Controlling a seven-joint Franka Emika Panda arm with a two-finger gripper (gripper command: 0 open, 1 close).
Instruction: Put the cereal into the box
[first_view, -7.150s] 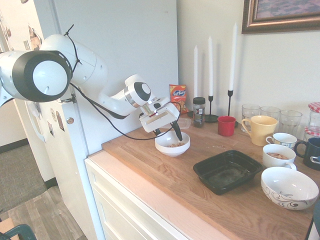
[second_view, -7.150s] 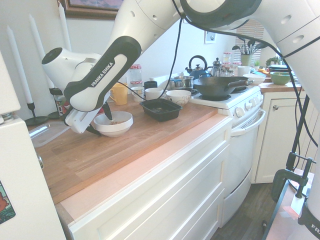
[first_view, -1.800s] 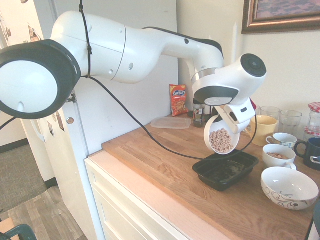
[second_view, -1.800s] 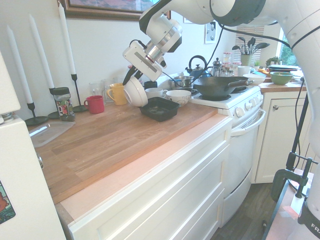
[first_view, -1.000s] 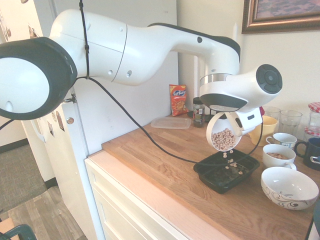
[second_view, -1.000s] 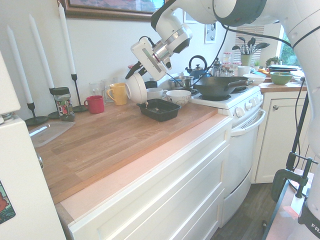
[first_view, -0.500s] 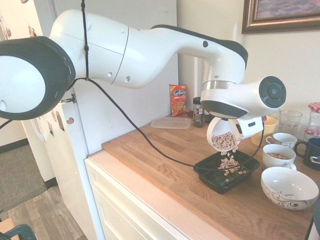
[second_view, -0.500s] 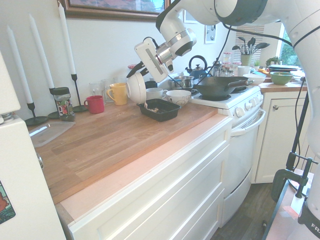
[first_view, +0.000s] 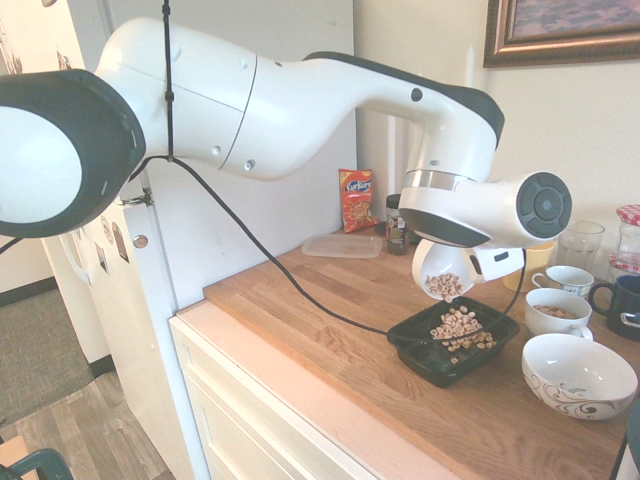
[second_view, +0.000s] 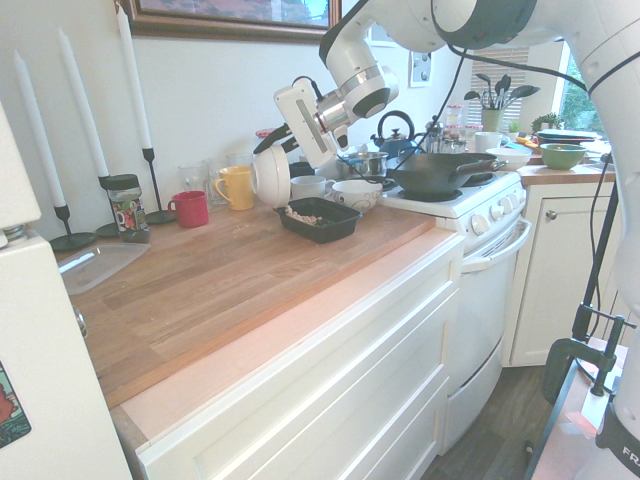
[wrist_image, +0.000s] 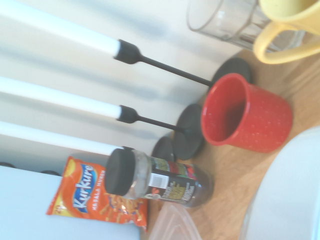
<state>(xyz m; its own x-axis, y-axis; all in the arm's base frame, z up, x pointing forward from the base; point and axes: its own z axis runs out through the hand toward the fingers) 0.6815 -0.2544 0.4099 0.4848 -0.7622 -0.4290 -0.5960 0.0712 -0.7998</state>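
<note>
My gripper (second_view: 270, 150) is shut on the rim of a white bowl (first_view: 438, 270) and holds it tipped steeply over the box (first_view: 410, 345), a shallow black tray on the wooden counter. Tan ring-shaped cereal (first_view: 460, 327) lies heaped inside the box, and a clump of pieces (first_view: 445, 287) is still at the bowl's lower lip. From the other side, the bowl (second_view: 268, 177) hangs just left of the box (second_view: 335, 228), with the cereal (second_view: 300, 213) visible in it. The bowl's white side (wrist_image: 287, 195) fills a corner of the wrist view.
Right of the box stand a patterned white bowl (first_view: 578, 375), a white cup (first_view: 557, 312) and mugs. Behind are a clear flat container (first_view: 343, 245), an orange snack bag (first_view: 355, 198), a jar (wrist_image: 160, 180), a red cup (wrist_image: 245, 115) and candles. A stove with a wok (second_view: 440, 172) adjoins the counter.
The bowl has tipped further over the box. Cereal has poured out of it, and the heap in the box has grown while the bowl has partly emptied.
</note>
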